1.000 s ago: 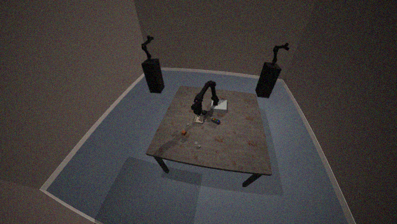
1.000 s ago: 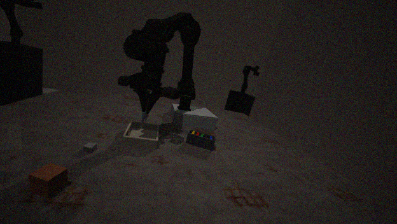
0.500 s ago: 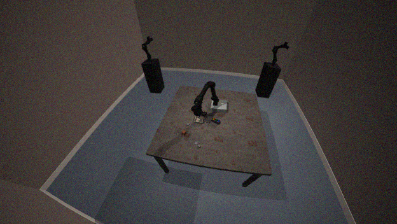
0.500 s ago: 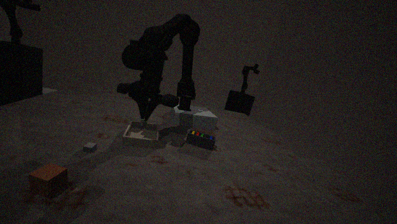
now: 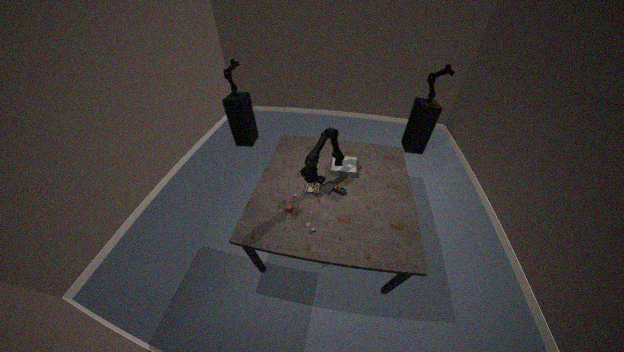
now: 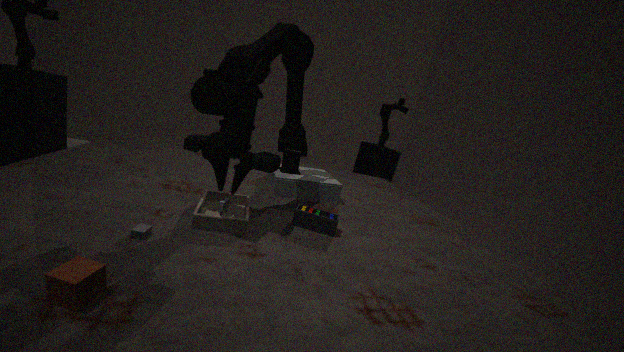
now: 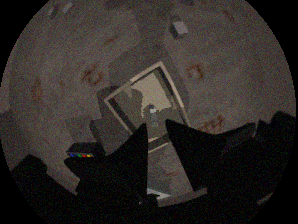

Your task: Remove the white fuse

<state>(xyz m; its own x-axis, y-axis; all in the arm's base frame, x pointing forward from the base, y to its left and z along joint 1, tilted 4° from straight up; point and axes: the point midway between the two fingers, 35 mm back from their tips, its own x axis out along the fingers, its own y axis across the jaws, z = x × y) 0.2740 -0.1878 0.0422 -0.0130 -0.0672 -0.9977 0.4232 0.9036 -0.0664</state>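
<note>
The white fuse [image 6: 223, 207] [image 7: 153, 117] shows as a small pale piece inside the tray [image 6: 220, 224] [image 7: 132, 82], below the fingertips; whether it lies flat or leans is too dim to tell. My gripper [image 6: 227, 192] [image 7: 156, 124] is open, its fingers parted a little with nothing held between them. It points down just above the tray's inside. The fuse block [image 5: 340, 190] [image 6: 315, 220] [image 7: 82, 149] is dark and stands apart from the gripper, with yellow, red, green and blue fuses in its top.
A white box [image 5: 351, 164] [image 6: 320, 191] stands behind the fuse block, beside the arm's base. An orange block [image 5: 289, 208] [image 6: 75, 281] and a small pale block [image 6: 141, 231] [image 7: 179, 28] lie on the tray's other side. Small pale pieces [image 5: 313, 230] lie farther off.
</note>
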